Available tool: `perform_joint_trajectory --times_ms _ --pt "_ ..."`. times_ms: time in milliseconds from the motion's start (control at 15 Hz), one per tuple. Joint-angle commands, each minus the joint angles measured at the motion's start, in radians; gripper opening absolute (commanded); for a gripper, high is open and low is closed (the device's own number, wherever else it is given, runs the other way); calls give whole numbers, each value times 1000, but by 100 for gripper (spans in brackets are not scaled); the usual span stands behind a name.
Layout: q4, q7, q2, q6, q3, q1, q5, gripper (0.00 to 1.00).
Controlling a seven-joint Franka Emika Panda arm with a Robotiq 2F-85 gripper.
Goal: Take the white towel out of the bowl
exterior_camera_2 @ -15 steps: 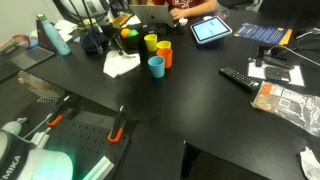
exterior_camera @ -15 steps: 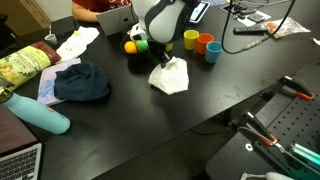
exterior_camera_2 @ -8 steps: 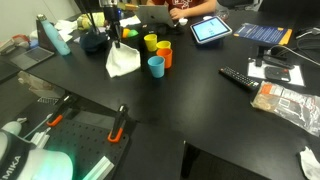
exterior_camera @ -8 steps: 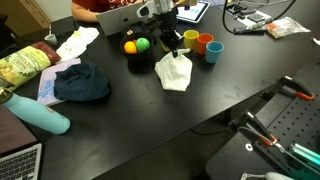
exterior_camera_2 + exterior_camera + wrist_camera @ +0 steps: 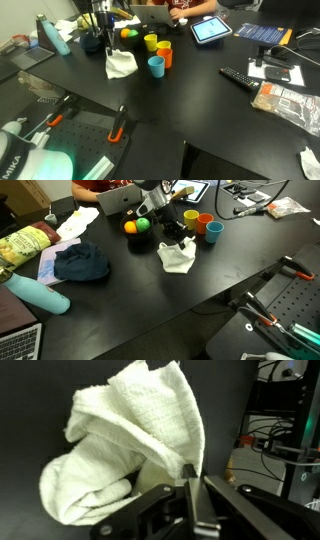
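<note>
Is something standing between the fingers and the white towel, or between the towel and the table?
Nothing visible does. In the wrist view the gripper is shut on a fold of the white towel; in an exterior view the towel rests on the black table, apart from the blue cup.

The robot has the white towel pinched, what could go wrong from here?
In the wrist view the fingers pinch only a thin edge of the white towel, so it may slip out. The blue cup stands close beside the towel in an exterior view; a sideways drag could tip it.
</note>
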Motion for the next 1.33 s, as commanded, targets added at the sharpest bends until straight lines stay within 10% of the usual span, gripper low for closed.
perform_joint_trajectory --times_ms 0,267,1267 --pt "73 -15 66 -139 19 47 15 2" --pt "100 -19 84 -258 32 59 38 1" --pt "234 -51 127 16 70 203 -57 1"
